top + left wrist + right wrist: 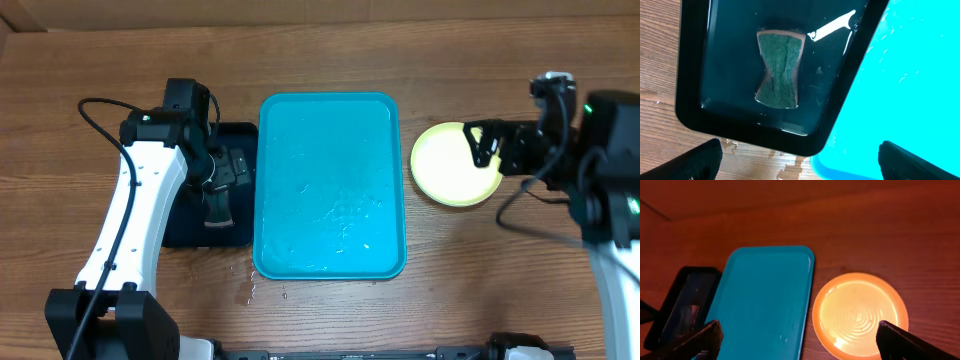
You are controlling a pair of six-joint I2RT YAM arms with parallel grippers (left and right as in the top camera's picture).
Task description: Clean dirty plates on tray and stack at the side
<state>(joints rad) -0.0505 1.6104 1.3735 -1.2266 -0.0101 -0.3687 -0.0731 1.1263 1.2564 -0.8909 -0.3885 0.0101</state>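
I see the left gripper (220,196) hanging over the black tray (180,228) with its jaws spread wide and nothing between them; a green sponge (780,70) lies flat in that tray's water. The wet blue tray (330,185) sits mid-table, touching the black one. The right gripper (484,146) is fully spread too, gripping nothing, over the edge of a yellow-green plate (445,165) resting on the table just right of the blue tray.

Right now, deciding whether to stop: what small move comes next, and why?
Probably just back the open right pincer away: the tray holds only water, a plate sits beside it, and the sponge lies in the black tray.
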